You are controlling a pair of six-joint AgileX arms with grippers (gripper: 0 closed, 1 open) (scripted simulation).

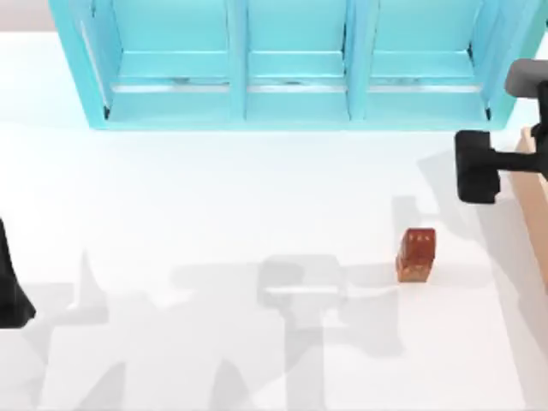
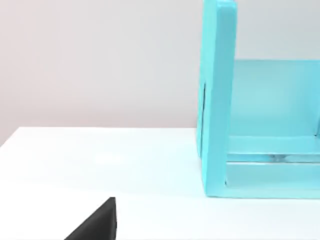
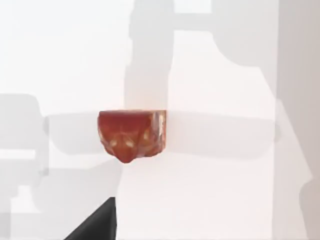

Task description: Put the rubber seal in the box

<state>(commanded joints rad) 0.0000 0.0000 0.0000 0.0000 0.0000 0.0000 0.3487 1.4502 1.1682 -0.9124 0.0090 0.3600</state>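
Right now R arm's fingers (image 1: 476, 167) hover near rubber seal (image 1: 416, 254), touching nothing; open/closed: can't tell.

Right arm enters from the top view's right edge at the far side, its dark gripper (image 1: 477, 167) extended leftward and held above the worktop (image 1: 214, 214). Left arm sits parked at the near left edge, its gripper (image 1: 10, 291) partly in frame, low and idle.
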